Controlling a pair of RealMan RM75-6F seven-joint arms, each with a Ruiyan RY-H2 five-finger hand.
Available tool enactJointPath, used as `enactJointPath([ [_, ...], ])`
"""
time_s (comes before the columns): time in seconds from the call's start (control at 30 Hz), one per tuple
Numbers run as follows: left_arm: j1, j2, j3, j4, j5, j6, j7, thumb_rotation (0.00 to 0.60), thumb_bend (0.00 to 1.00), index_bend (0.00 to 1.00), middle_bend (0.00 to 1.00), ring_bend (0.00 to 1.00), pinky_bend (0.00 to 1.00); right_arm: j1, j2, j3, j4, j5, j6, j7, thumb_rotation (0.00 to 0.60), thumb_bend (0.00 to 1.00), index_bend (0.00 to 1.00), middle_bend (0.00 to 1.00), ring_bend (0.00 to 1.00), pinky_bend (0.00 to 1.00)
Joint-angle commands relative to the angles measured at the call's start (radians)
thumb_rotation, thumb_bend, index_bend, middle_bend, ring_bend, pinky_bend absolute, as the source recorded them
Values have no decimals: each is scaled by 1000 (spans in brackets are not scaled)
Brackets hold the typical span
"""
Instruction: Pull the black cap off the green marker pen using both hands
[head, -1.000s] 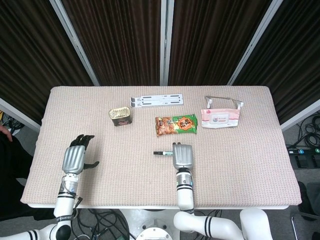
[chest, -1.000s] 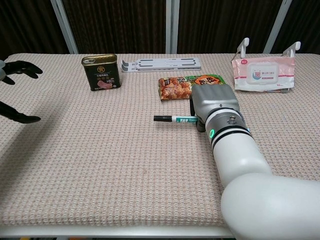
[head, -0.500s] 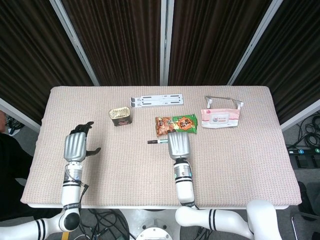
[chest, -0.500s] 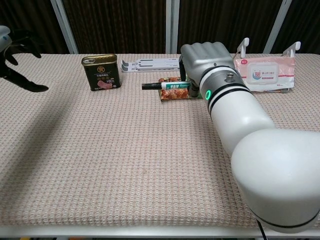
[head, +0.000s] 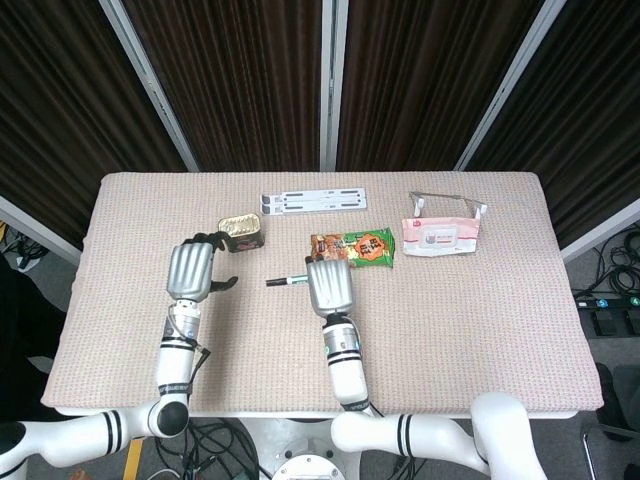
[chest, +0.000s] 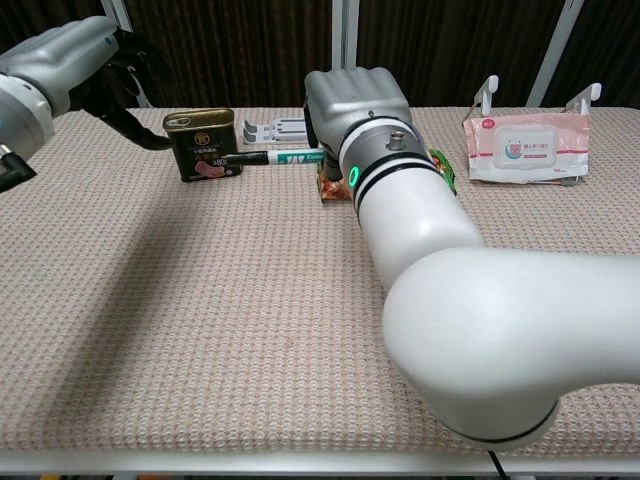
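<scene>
Since half a second ago we see both hands drawn inward and lifted. The left hand (head: 193, 270) has come in from the left edge of the tabletop (head: 480, 320) and now hangs just in front of the tin can (head: 242, 232), fingers spread and holding nothing. The right hand (head: 330, 286) has shifted left too, carrying the green marker pen (chest: 285, 157) clear of the snack packet (head: 352, 248). Its fingers are wrapped around the barrel, and the pen lies level above the middle of the tabletop, the black cap (head: 275, 283) pointing at the left hand with a gap between them.

In the chest view the left hand's fingers blur into the dark curtain, and the cap tip sits against the can's dark label, so its end is hard to make out. The right hand's back hides only the right end of the barrel, and the forearm covers much of the snack packet.

The white stand (head: 314, 202) lies along the back edge, and the wipes pack (head: 440, 237) near the back right corner. The front half of the tabletop is bare cloth, as is the right side.
</scene>
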Motion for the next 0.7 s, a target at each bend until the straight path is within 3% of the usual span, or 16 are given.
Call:
enactJointPath([
  [0.03,-12,-18,-4,8,-10,14,8,600,52,490,497,404,495,22,-26,12,35,7,-6,15,600,332,599,561,745,814],
  [0.1,-20,-37,-7,15,-9,31,5,600,53,573,541,450,538,32,-36,15,58,10,-7,20,600,332,599,561,745,814],
  [0.2,-30,-67,-15,19,-31,52,19,600,53,613,578,495,580,43,-50,23,84,14,-4,25,600,332,599,561,745,814],
  [0.47,-80,-151,-71,-17,-169,115,144,600,53,558,579,498,584,65,-69,44,111,22,7,30,600,331,599,561,745,814],
  [0.7,-127,-209,-80,18,-207,129,183,600,53,541,573,495,586,74,-82,47,127,26,11,42,600,331,599,561,745,814],
])
